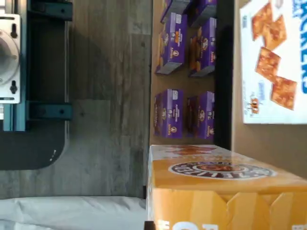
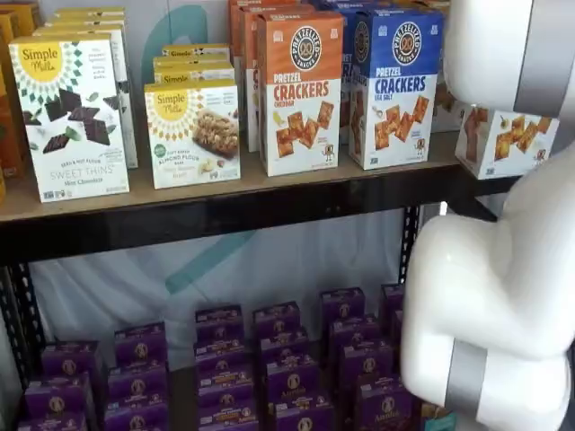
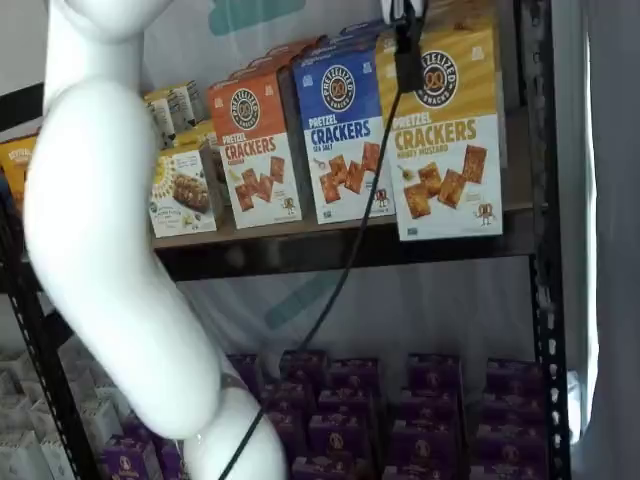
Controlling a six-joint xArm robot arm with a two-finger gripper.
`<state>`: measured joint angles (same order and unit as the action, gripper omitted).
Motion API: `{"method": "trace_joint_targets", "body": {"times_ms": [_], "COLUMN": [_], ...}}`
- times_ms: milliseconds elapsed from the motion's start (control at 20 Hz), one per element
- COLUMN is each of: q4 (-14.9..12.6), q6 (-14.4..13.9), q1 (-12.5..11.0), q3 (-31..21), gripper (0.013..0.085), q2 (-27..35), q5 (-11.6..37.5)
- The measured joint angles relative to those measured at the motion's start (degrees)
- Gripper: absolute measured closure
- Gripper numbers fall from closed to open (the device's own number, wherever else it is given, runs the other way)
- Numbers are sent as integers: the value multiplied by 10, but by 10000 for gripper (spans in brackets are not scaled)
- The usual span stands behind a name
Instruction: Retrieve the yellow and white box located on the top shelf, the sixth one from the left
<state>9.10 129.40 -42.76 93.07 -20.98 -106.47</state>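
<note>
The yellow and white box (image 3: pixel 445 130) stands upright at the right end of the top shelf (image 3: pixel 330 245), next to the blue cracker box. In a shelf view only its lower white part (image 2: pixel 503 139) shows behind my white arm. Its yellow upper part fills the near edge of the wrist view (image 1: pixel 216 184). My gripper (image 3: pixel 407 50) hangs from the view's top edge with a cable, in front of the box's upper left corner. Only one dark finger shape shows, so whether it is open or shut cannot be told.
An orange cracker box (image 2: pixel 301 90) and a blue one (image 2: pixel 395 85) stand left of the target. Simple Mills boxes (image 2: pixel 72 117) stand further left. Purple boxes (image 2: pixel 287 368) fill the lower shelf. A black upright (image 3: pixel 540 200) stands right of the target. My arm (image 3: pixel 110 260) crosses the foreground.
</note>
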Motion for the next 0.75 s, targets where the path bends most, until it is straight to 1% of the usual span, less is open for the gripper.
{"method": "trace_joint_targets", "body": {"times_ms": [150,300,450,750], "q4": [-7,-11,-14,-22], "q6": [-4,-13,-24,-53], "q1": [6,18,29,60], "q3": [-29,-56,-72,-106], "gripper": [370,370,370,370], "q2": [-28,-52,-68,-99], "q5": [-3,-6,-14,-25]}}
